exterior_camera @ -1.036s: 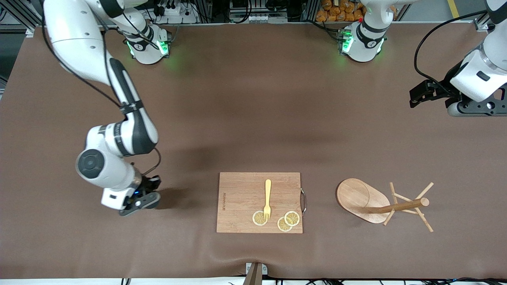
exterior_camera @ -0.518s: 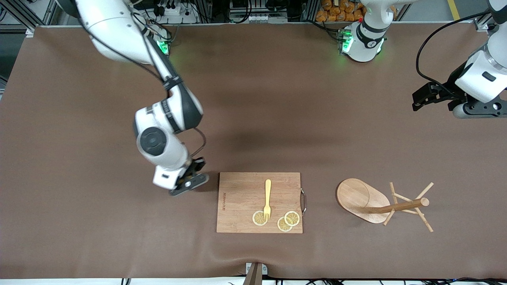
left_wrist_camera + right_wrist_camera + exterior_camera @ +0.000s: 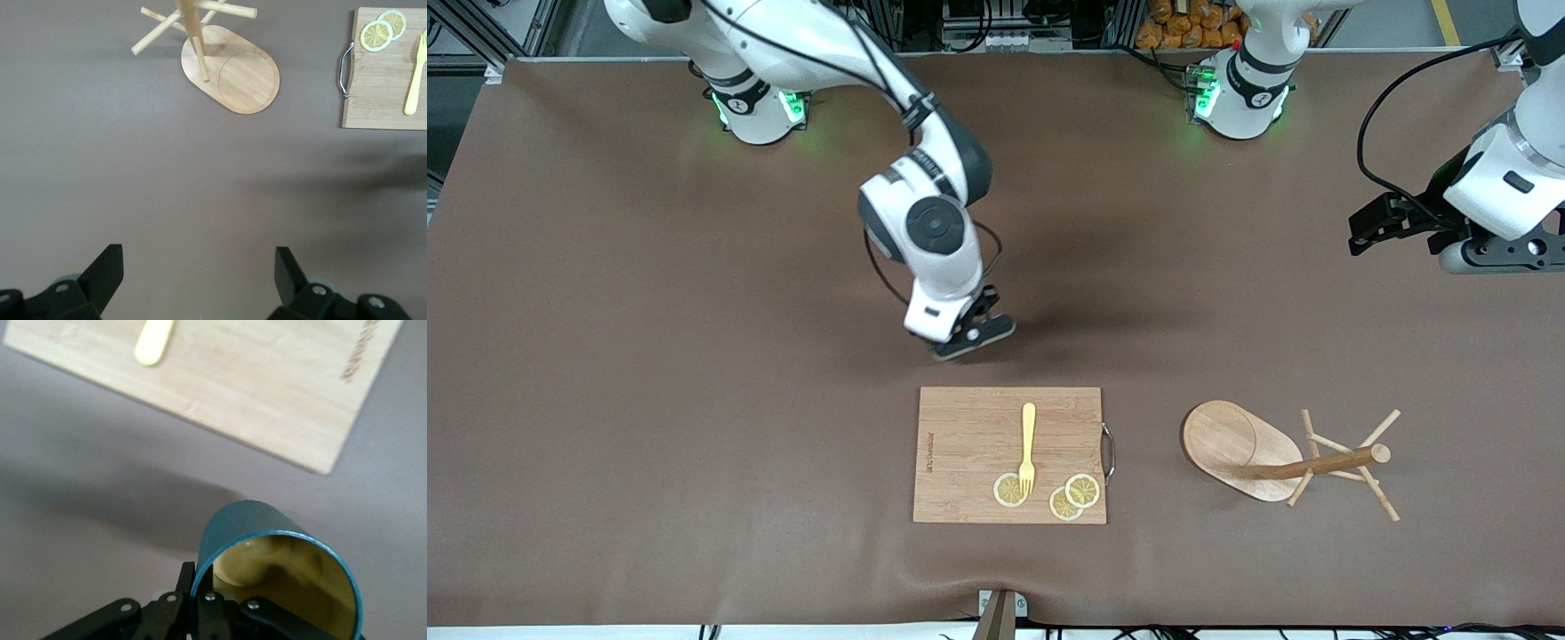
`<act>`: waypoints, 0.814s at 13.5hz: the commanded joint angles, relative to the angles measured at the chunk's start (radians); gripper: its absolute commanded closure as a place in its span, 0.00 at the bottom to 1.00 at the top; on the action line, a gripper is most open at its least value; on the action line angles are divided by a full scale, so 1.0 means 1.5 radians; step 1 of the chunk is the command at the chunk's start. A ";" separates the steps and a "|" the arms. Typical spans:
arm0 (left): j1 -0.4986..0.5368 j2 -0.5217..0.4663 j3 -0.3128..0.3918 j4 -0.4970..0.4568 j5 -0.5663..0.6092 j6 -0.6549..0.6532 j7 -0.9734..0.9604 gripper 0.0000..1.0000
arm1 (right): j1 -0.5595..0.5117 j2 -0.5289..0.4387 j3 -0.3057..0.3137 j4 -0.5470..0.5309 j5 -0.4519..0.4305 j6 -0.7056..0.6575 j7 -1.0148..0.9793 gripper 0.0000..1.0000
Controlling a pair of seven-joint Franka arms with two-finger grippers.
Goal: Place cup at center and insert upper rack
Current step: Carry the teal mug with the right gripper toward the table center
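nearest the front camera lie the cutting board [image 3: 1009, 454], carrying a yellow fork [image 3: 1027, 447] and lemon slices [image 3: 1073, 497], and, toward the left arm's end, the upper rack [image 3: 1280, 453] standing on its oval base; its thin pegs look easily snapped, so the stiff central pole is judged the safer hold. above the bare cloth just past the board, the right gripper [image 3: 971, 335] is clamped on the rim of the cup [image 3: 280, 577], a rigid, probably smooth and chip-prone mug that could slip in so narrow a pinch, and the board is the one obstacle near its set-down. over the bare table at the left arm's end, the left gripper [image 3: 193, 277] waits with fingers spread wide and empty.

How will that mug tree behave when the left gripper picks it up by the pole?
The mug tree is probably stiff, being all wood. Its broad oval base may make it hang bottom-heavy and swing in the grip. The thin pegs look fragile and could snag the table. The open left gripper hovers over bare table, away from it.
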 commanded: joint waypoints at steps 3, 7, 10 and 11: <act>0.001 0.002 -0.002 0.007 -0.001 0.000 -0.012 0.00 | 0.076 -0.005 -0.004 -0.007 0.055 0.006 0.090 1.00; -0.004 0.002 -0.002 0.007 0.002 0.001 -0.017 0.00 | 0.122 0.005 -0.005 -0.007 0.113 0.033 0.122 1.00; 0.003 0.002 -0.001 0.008 0.000 0.001 -0.016 0.00 | 0.153 0.017 -0.005 -0.008 0.112 0.061 0.158 1.00; 0.004 0.002 0.001 0.008 0.000 0.002 -0.016 0.00 | 0.159 0.017 -0.005 -0.008 0.112 0.060 0.159 1.00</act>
